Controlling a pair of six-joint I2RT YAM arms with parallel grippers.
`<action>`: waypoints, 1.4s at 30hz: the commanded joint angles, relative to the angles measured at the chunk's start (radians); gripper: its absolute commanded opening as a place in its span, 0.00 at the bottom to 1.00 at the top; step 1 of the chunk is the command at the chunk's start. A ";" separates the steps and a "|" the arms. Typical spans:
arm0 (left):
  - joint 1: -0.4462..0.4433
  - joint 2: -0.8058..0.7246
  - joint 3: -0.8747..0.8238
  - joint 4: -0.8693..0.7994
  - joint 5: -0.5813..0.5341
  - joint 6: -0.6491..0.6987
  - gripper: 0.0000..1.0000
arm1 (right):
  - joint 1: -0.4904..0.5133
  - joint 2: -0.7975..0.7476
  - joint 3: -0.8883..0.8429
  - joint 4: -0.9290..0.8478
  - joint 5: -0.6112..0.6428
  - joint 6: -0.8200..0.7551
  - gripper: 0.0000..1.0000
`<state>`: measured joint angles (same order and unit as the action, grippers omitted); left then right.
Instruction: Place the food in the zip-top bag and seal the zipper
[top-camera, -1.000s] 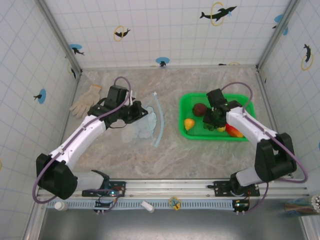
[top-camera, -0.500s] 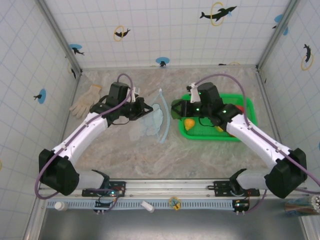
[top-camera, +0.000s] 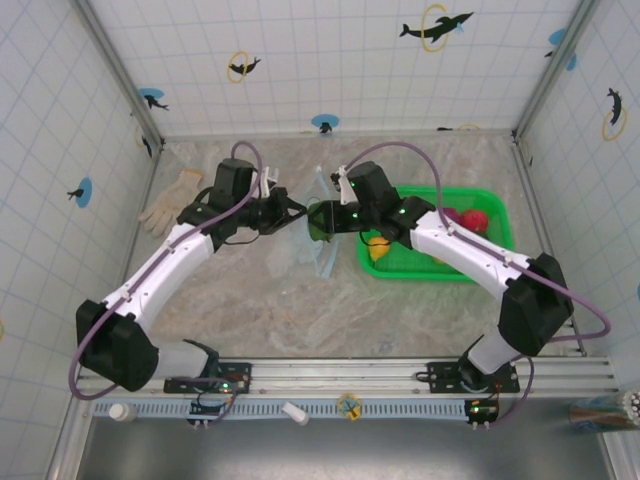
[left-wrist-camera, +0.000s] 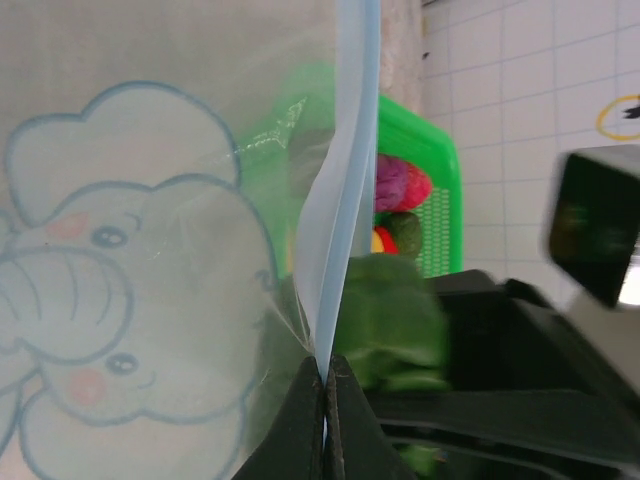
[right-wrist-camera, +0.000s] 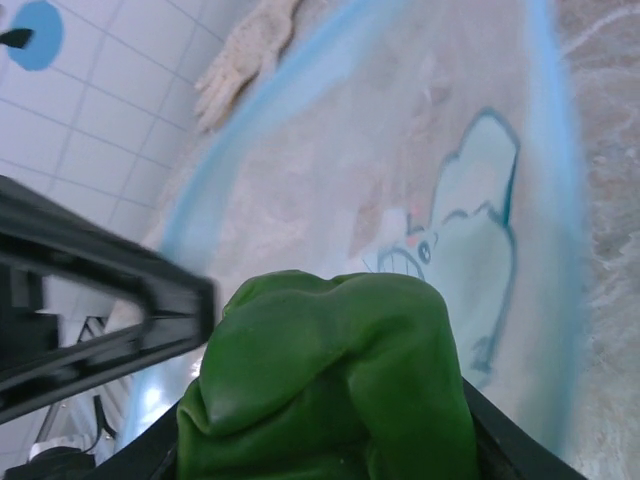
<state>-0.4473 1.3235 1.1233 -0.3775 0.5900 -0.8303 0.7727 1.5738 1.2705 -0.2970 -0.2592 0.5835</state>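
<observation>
The zip-top bag (top-camera: 300, 252) is clear with a blue elephant print (left-wrist-camera: 110, 300) and lies mid-table. My left gripper (top-camera: 296, 211) is shut on its pale-blue zipper (left-wrist-camera: 345, 200) and holds that edge raised, the fingers (left-wrist-camera: 305, 420) pinching the strip. My right gripper (top-camera: 324, 218) is shut on a green piece of food (right-wrist-camera: 330, 390), a pepper-like toy, right at the bag's mouth beside the left fingers. In the right wrist view the bag (right-wrist-camera: 470, 230) lies just beyond the green piece. More food, red (top-camera: 473, 220), maroon (top-camera: 450, 215) and yellow (top-camera: 378, 247), sits in the green basket (top-camera: 500, 215).
The green mesh basket (left-wrist-camera: 440, 170) stands right of the bag, under my right forearm. A white fabric glove (top-camera: 172, 200) lies at the far left near the wall. Tiled walls close in the table on three sides.
My right gripper has left the basket and swung left to the bag's mouth with the green food in it. The left gripper has raised the zipper edge slightly.
</observation>
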 joint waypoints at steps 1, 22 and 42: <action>-0.007 -0.038 0.035 0.093 0.051 -0.041 0.00 | 0.010 0.025 0.045 -0.045 0.034 0.012 0.50; 0.009 -0.062 -0.015 -0.030 -0.084 -0.022 0.00 | -0.153 -0.216 -0.049 -0.013 0.038 0.031 0.81; 0.012 0.012 -0.055 0.135 0.022 -0.210 0.00 | -0.582 -0.174 -0.288 -0.226 0.449 0.006 0.90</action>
<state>-0.4423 1.3254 1.0729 -0.2947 0.5766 -0.9970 0.1947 1.3502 0.9871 -0.5701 0.1337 0.6109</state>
